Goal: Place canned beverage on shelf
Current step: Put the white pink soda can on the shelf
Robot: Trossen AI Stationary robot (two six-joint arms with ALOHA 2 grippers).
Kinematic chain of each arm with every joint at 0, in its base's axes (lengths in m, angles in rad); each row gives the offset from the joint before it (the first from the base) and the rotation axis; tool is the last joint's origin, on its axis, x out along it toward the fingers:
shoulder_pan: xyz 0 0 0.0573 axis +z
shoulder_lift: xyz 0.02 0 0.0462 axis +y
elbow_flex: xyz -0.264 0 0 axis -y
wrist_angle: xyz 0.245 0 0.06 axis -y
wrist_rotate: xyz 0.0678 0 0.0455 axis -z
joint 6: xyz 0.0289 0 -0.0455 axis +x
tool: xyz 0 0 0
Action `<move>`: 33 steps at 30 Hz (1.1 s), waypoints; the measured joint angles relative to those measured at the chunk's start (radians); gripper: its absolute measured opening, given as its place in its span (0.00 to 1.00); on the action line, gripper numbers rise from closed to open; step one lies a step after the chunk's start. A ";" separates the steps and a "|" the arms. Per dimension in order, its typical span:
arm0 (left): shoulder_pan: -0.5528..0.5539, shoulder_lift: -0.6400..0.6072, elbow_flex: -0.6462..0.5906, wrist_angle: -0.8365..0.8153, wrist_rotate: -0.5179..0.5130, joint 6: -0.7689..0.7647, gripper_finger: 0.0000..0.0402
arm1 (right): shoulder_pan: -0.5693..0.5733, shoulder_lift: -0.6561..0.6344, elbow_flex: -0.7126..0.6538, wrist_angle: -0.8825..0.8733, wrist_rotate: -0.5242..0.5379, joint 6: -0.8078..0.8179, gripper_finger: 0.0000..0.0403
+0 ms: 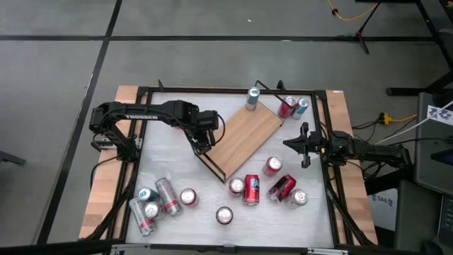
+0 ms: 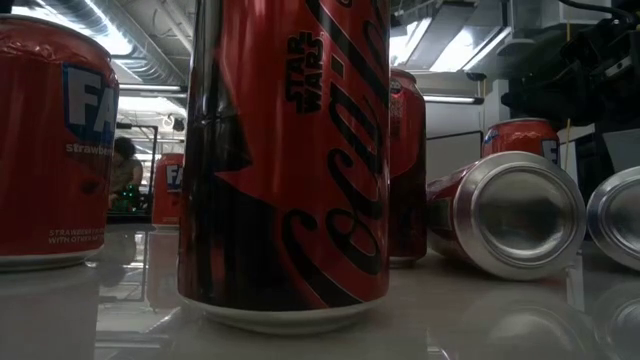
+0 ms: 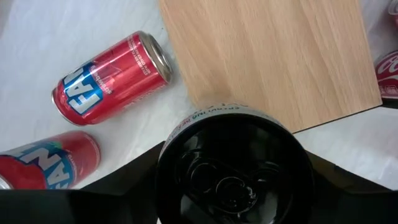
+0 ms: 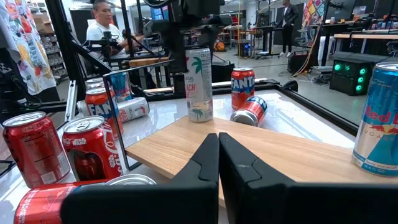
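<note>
Light-wood shelf (image 1: 246,134) is laid diagonally mid-table; one slim can (image 1: 253,98) is seen upright at its far corner. Another tall white can (image 4: 199,84) is clasped by the left gripper (image 1: 203,144) at the shelf's near-left edge — fingers spread around it. The right gripper (image 1: 296,142) is held closed beside the shelf's right side. Six cans are counted near the front right, five at front left — two by the far right corner.

"STAR WARS" and Coca-Cola script on centre can (image 2: 285,160); "TROSSEN" on left arm (image 1: 138,117); "Red Bull" on far-right can (image 4: 379,118); "FANTA" on upper-left can (image 3: 112,78).
</note>
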 joint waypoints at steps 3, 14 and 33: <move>0.000 0.002 -0.002 0.000 0.008 0.000 0.69 | 0.000 0.000 0.000 0.000 0.000 0.000 0.00; 0.000 0.005 -0.005 -0.004 0.017 -0.001 0.73 | 0.000 0.000 0.000 0.000 0.000 0.000 0.00; 0.004 -0.092 -0.004 0.058 0.007 -0.022 0.73 | 0.000 0.000 0.000 0.000 0.000 0.000 0.00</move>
